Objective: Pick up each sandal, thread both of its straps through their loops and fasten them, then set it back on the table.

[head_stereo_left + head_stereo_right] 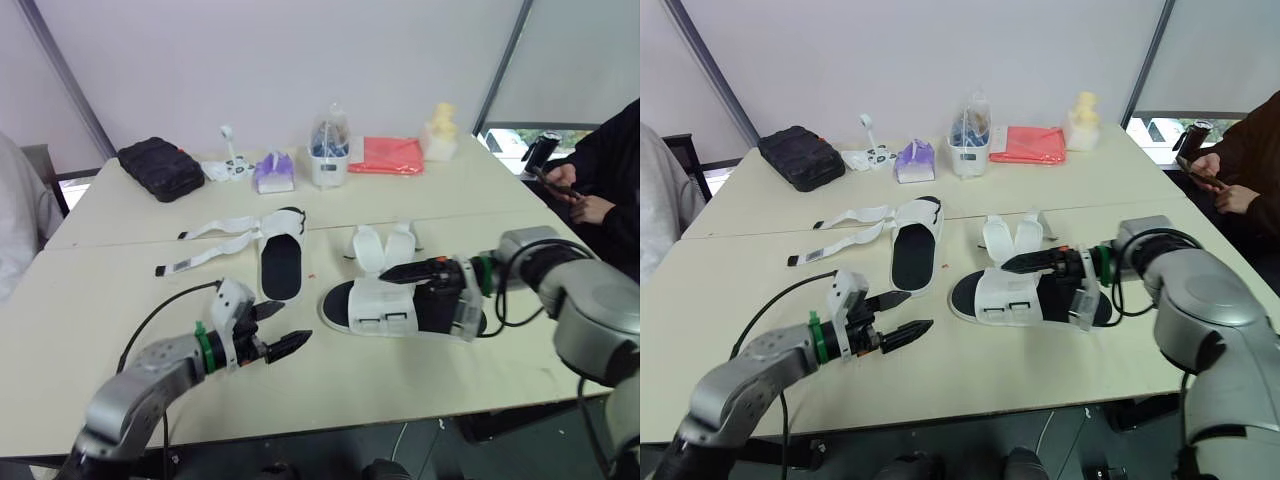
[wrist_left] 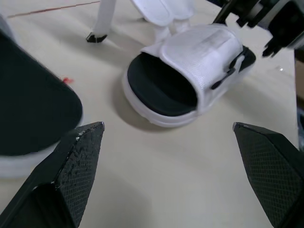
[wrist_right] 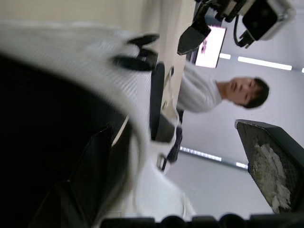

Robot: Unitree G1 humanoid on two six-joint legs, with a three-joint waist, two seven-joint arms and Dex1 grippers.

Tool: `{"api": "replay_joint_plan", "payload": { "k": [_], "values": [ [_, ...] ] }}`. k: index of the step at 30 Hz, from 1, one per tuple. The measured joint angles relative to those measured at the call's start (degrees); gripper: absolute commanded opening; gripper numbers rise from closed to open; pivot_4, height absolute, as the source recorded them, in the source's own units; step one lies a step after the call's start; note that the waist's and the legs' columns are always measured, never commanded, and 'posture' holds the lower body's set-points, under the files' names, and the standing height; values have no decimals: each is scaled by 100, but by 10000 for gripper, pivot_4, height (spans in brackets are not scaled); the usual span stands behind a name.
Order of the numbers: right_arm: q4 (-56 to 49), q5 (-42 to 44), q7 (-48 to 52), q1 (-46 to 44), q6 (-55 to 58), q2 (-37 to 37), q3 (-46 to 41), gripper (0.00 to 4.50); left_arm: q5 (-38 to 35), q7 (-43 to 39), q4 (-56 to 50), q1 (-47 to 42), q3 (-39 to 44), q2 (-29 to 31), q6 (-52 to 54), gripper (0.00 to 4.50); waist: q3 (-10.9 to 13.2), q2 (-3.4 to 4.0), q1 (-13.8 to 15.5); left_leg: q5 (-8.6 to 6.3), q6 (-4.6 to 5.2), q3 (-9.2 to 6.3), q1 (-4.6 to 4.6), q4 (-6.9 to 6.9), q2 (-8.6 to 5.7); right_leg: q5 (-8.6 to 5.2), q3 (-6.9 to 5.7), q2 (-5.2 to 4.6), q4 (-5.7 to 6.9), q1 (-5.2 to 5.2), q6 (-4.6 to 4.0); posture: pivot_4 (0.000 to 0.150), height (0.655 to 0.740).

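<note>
Nearest, at 7 o'clock on the worktop (image 1: 90, 300), the left hand (image 1: 296, 321) hovers released, its two black fingers spread with nothing between them, aimed toward 3 o'clock. Just beyond it, near the middle, lies the closed sandal (image 1: 372, 305), its white band over the black footbed and two white strap ends (image 1: 385, 245) standing up behind. The right hand (image 1: 400, 283) comes in from 3 o'clock, released, one finger above the band and the other inside the sandal. At 10 o'clock from it lies the open sandal (image 1: 280, 262), its loose straps (image 1: 225, 232) trailing toward 9 o'clock. Farthest, at 11 o'clock, sits a black case (image 1: 160, 167).
</note>
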Motion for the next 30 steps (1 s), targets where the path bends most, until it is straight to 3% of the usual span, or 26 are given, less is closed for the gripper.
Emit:
{"api": "replay_joint_plan", "payload": {
  "k": [4,10,12,14,18,21,23,24,27,30],
  "values": [
    [-89,260,451,185,-41,-509,-324,45000,542,-982,1345,-1046,-452,-19,-654,32320,0,-1,-26,0,0,6,0,-2,1,0,0,0,0,-2,1,1500,7400],
    [114,1147,1678,689,-10,-1178,-1342,45000,1271,-1991,3025,-2119,-939,-504,-1606,199,2,-3,-37,-3,7,35,-1,-1,2,1,1,2,-8,1,3,1500,7400],
    [330,1777,2319,942,-128,-1261,-1888,45000,1505,-2151,3424,-2245,-1102,-746,-1859,199,3,-6,-49,-6,12,38,-1,1,2,2,1,1,-10,7,4,1500,7400],
    [889,3045,3502,1242,-555,-1226,-2902,45000,1692,-2191,3768,-2346,-1201,-1079,-2063,199,6,-10,-50,-8,19,40,0,9,7,5,-3,1,-17,21,10,1500,7400],
    [1545,6306,7568,1804,-510,-519,-5597,45000,1867,-2227,3872,-2391,-1282,-1475,-2114,199,23,-42,-201,-48,86,37,105,14,40,22,-24,27,-107,180,33,1500,7400],
    [660,9152,11181,2298,2114,242,-7517,45000,1888,-2329,3694,-2346,-1375,-1579,-2007,199,27,-48,-280,-78,128,19,127,29,84,61,-24,56,-188,244,43,1500,7400],
    [-392,10567,12441,2572,4652,302,-8230,45000,1915,-2318,3586,-2318,-1394,-1630,-1987,199,21,-28,-233,-95,126,8,66,85,84,62,-25,56,-170,193,43,1500,7400],
    [-1205,11307,12853,2804,6243,249,-8503,45000,1935,-2301,3550,-2282,-1393,-1636,-1981,199,17,-18,-172,-96,111,-3,40,103,85,62,-25,56,-164,170,43,1500,7400],
    [-3022,12707,13201,3319,9482,190,-8853,45000,2008,-2220,3491,-2201,-1389,-1634,-1979,199,6,1,-93,-81,76,-11,-20,109,83,66,-24,53,-146,101,36,1500,7400],
    [-3533,13499,12817,3264,11530,475,-9173,45000,2073,-2082,3491,-2198,-1382,-1682,-2009,199,6,0,-9,-78,72,0,-22,109,82,69,-17,51,-120,81,32,1500,7400]
  ]
}}
